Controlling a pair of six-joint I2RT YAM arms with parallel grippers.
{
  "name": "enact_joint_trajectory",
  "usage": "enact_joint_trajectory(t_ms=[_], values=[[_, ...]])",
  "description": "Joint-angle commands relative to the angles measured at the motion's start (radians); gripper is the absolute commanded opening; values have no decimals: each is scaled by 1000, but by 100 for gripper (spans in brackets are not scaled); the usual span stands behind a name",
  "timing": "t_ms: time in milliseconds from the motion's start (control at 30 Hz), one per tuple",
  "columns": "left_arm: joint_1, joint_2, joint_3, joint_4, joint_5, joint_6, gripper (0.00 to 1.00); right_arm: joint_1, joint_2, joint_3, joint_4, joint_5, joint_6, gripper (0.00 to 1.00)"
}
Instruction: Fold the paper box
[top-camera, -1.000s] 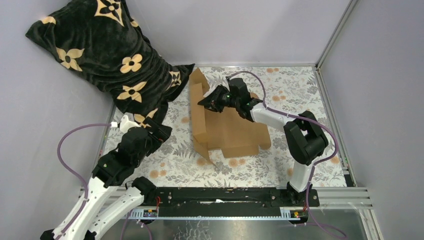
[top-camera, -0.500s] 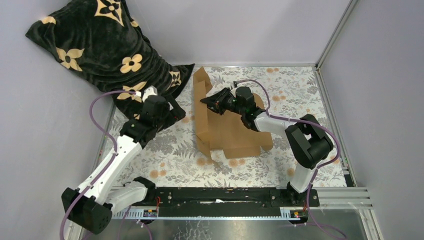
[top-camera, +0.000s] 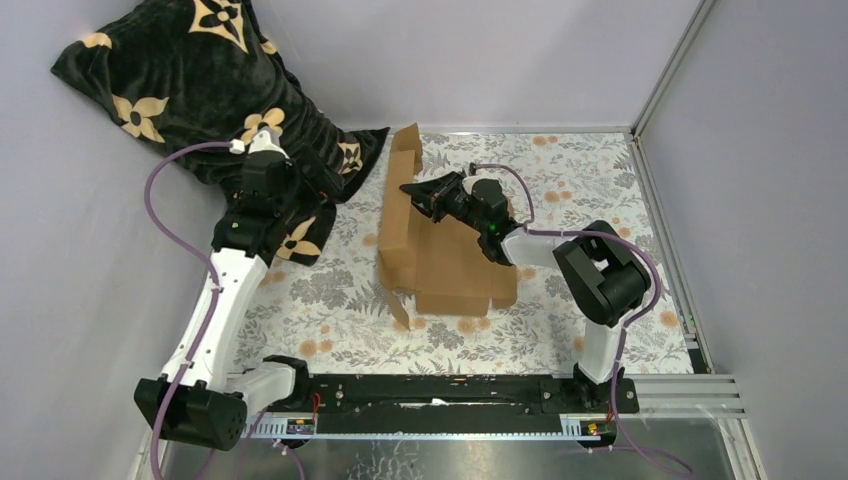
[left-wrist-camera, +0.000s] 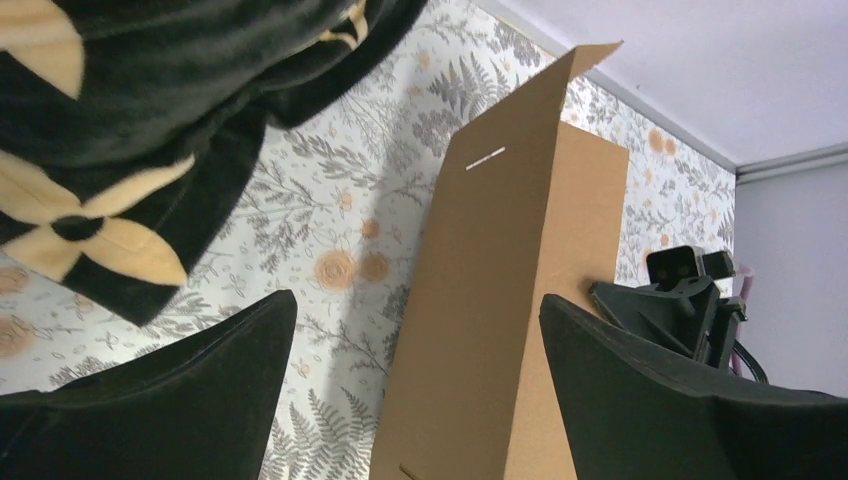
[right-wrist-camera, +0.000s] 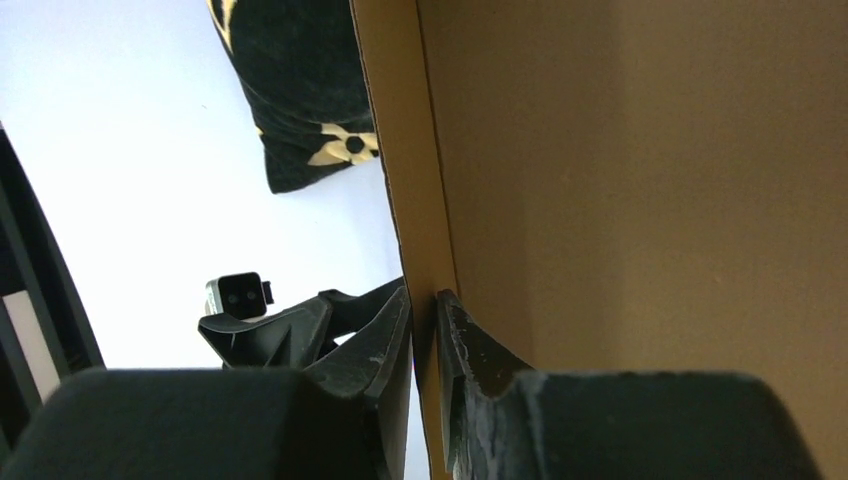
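Floral table (top-camera: 600, 180) (grey walls (top-camera: 480, 60) around) bears the paper box (top-camera: 450, 265).

The top view looks down from above and behind the arms, taking in the whole table (top-camera: 570, 170) with the paper box (top-camera: 445, 265) near its middle. The left wrist view sits high, left of the paper box, facing right at its upright panel from fairly near. The right wrist view is hard against that panel from the box's right, looking left. Past the box, each wrist view sees the other: right wrist camera (left-wrist-camera: 672, 264), left wrist camera (right-wrist-camera: 238, 294). All three share the black flowered cloth (top-camera: 190, 90).
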Motion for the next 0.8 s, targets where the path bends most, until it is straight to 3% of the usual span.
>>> enact_joint_trajectory(t_ms=[0,433,767], values=[[60,22,42,-11,90,67,98,23,4,94,81,87,27,20],[73,100,-13,178,360,72,98,55,-25,-11,21,254,-75,20],[73,160,-77,302,502,58,98,67,30,-31,45,254,-79,22]])
